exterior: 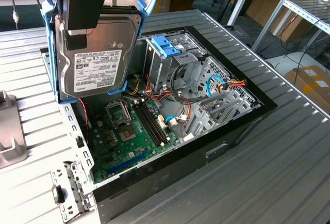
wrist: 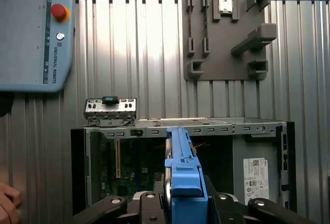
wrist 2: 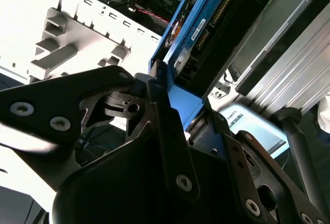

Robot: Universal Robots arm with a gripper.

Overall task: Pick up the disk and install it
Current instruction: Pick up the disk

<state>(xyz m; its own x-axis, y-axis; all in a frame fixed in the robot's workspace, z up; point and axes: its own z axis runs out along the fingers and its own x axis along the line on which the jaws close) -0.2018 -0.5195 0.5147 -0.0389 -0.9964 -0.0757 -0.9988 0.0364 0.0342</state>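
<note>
The disk point(exterior: 98, 64), a silver-grey hard drive with a pale label and a blue bracket along its edges, hangs upright above the open computer case point(exterior: 242, 126), over its end at the exterior view's left. My gripper point(exterior: 76, 37) is shut on the disk's upper part, one black finger pressed on its labelled face. In the first wrist view the disk point(wrist: 180, 167) appears edge-on between the fingers of the gripper point(wrist: 184, 203), over the case interior. In the second wrist view the black gripper point(wrist 2: 178, 113) clamps the disk point(wrist 2: 206, 22), whose blue circuit side faces the camera.
Inside the case lie a green motherboard point(exterior: 131, 128), a metal drive cage with a light-blue ribbed latch point(exterior: 167, 46) and a grey power supply point(wrist: 258, 175). A grey fixture plate point(wrist: 227, 33), a teach pendant point(wrist: 31, 33), a small bracket point(wrist: 110, 108) and a person's hand point(wrist: 7, 203) surround the case.
</note>
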